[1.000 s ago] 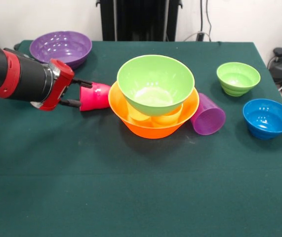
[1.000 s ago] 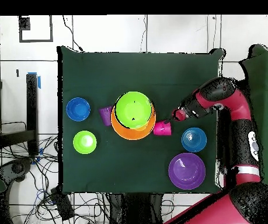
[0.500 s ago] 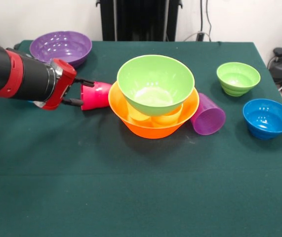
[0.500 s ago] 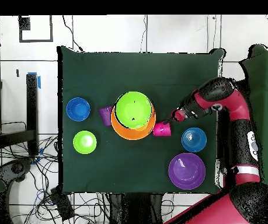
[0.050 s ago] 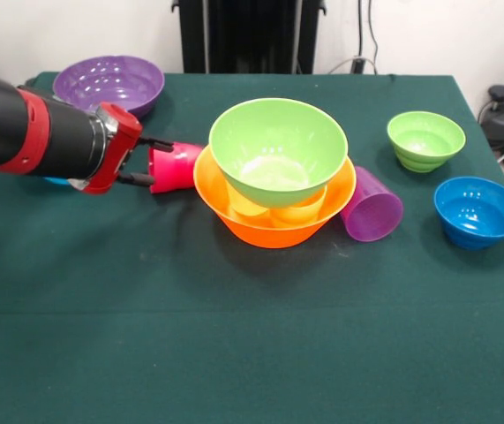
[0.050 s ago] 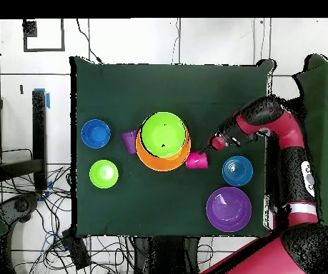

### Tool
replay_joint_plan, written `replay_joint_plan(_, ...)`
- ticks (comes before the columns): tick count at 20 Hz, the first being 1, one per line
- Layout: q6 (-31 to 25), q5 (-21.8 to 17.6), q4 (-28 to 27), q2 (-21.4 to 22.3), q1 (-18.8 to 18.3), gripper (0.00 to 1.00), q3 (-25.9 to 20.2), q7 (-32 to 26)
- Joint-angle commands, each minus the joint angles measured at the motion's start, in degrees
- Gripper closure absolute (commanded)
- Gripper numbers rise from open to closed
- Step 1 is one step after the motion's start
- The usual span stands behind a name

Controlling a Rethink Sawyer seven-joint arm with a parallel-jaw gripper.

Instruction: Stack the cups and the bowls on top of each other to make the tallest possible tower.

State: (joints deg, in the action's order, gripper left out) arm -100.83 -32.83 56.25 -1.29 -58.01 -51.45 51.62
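Item: red-pink cup [image 5: 176,168], on its side, nudged closer against the large orange bowl [image 5: 234,221]. My gripper [image 5: 153,162] has advanced; fingers apart, at its open rim, not clamped. Cup unstacked.

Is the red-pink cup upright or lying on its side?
On its side: the red-pink cup lies on the table against the orange bowl, with the gripper at its other end.

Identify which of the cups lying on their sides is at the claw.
The red-pink cup, left of the orange bowl in the front view, sits at the claw. The purple cup lies on the bowl's other side.
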Motion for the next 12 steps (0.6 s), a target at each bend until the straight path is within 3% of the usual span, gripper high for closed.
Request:
replay_joint_plan(1,8.3,1.0,6.4,-0.5,1.1,0.00,3.8,-1.6)
replay_joint_plan(7,11.1,2.7,9.2,-0.2,1.3,0.00,4.6,-0.1)
replay_joint_plan(12,9.0,2.4,7.1,1.4,2.0,0.00,5.6,-1.6)
